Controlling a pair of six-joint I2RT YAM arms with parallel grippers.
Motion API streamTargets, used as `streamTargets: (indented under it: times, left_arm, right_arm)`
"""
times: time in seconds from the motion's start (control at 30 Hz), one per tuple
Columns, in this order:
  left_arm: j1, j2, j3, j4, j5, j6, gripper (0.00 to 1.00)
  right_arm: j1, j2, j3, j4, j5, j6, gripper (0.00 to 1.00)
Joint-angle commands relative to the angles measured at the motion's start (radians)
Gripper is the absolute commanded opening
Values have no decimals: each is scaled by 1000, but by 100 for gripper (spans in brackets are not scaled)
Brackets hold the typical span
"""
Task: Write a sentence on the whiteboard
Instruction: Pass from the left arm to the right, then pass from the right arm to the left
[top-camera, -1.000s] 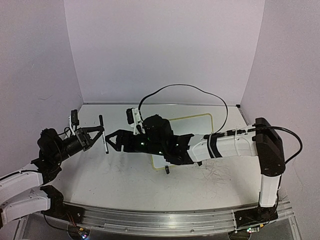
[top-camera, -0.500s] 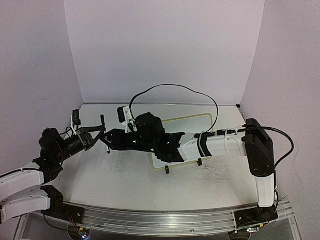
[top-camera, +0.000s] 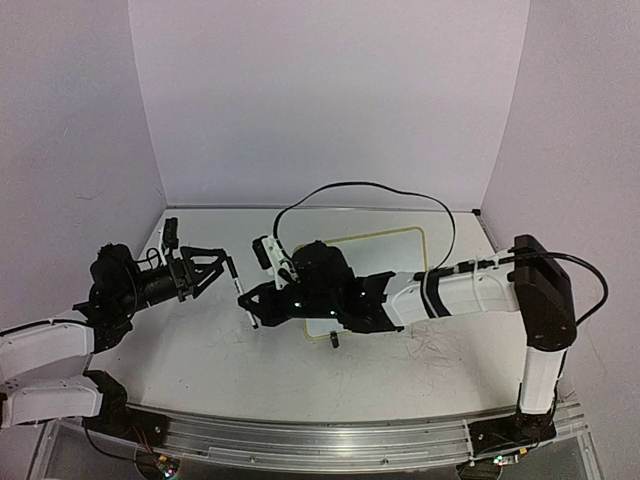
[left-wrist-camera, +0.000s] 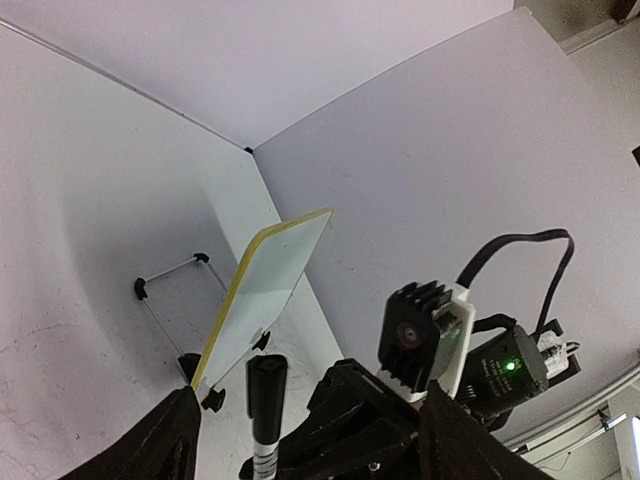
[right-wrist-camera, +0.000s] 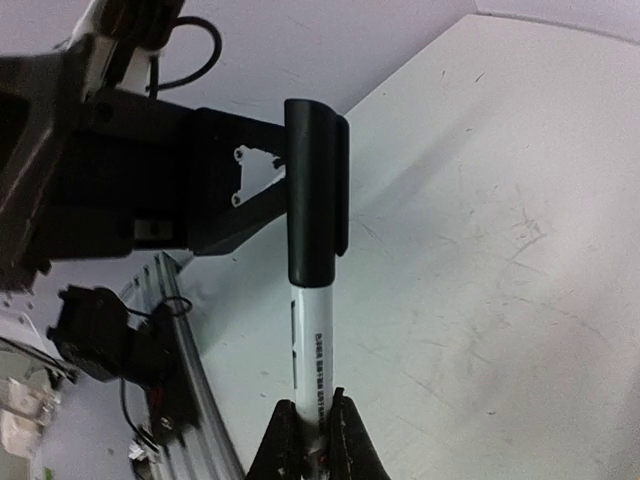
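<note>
Marker (right-wrist-camera: 312, 330): a white barrel with a black cap (right-wrist-camera: 315, 190). It lies crosswise in the right gripper (right-wrist-camera: 312, 420), cap end away from it.
Right jaws: closed tight on the lower barrel, and the pen sits square between them.
Left jaws: spread wide. In the left wrist view the cap rises between the two fingers (left-wrist-camera: 170, 440) without clearly touching either.
Left gripper (top-camera: 222, 270): just beside the cap end and pointing at the right gripper, nose to nose over the table (top-camera: 200, 350).
Long axis: in the top view the pen runs from the right jaws up and to the left, toward the left gripper. The cap could only slide off along that line.
Nearer arm: the left for the cap, the right for the board.
Whiteboard (top-camera: 400, 245): behind the right gripper, towards the back right of the table. It stands tilted on its black clip feet (left-wrist-camera: 205, 398), and the right arm hides much of it from above.
Sentence: none visible. The board face seen from the left wrist looks bare.
Step in hand: probably uncapping, since the cap is on and nothing is written.
Next move: by my reckoning, either the left jaws close on the cap and draw it away along the barrel, or the right arm swings back and right to the board.
Risk: a sideways pull could twist the pen in the right grip.
</note>
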Motion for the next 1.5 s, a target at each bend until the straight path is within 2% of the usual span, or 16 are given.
streamTargets:
  times: [0.0, 0.13, 0.33, 0.47, 0.87, 0.97, 1.03, 1.07, 1.1, 1.13, 1.23, 1.33, 1.47]
  left_arm:
    - [-6, 58, 89, -70, 140, -14, 79]
    - [-20, 126, 154, -164, 188, 23, 75]
    - [-52, 187, 213, -257, 165, 87, 68]
    - [-69, 191, 214, -273, 124, 100, 59]
    - [-132, 228, 295, -407, 52, 172, 24]
    - [-136, 224, 308, -407, 41, 176, 5]
    - [-137, 218, 318, -407, 26, 178, 0]
    - [-137, 217, 325, -407, 20, 175, 0]
    - [-137, 218, 336, -404, 14, 169, 0]
    - [-137, 220, 346, -400, 8, 164, 0]
    - [-137, 226, 387, -389, -15, 142, 0]
    - [-137, 231, 424, -377, -23, 131, 0]
    - [-137, 242, 443, -290, -21, 75, 0]
  right_arm:
    - [-9, -145, -46, -129, 19, -270, 0]
    - [-9, -183, -75, -193, 29, -352, 0]
    - [-10, -184, -81, -204, 15, -395, 0]
    - [-9, -178, -77, -214, 9, -422, 0]
    - [-9, -174, -70, -260, 24, -452, 0]
    - [-12, -194, -81, -263, 43, -433, 0]
    - [-15, -211, -99, -263, 53, -408, 1]
    - [-19, -224, -108, -263, 60, -387, 7]
    - [-24, -238, -122, -262, 70, -364, 17]
    - [-27, -256, -136, -260, 72, -338, 34]
    - [-31, -307, -176, -256, 96, -256, 70]
    - [-33, -377, -236, -237, 135, -194, 97]
    - [-33, -502, -351, -149, 236, -127, 98]
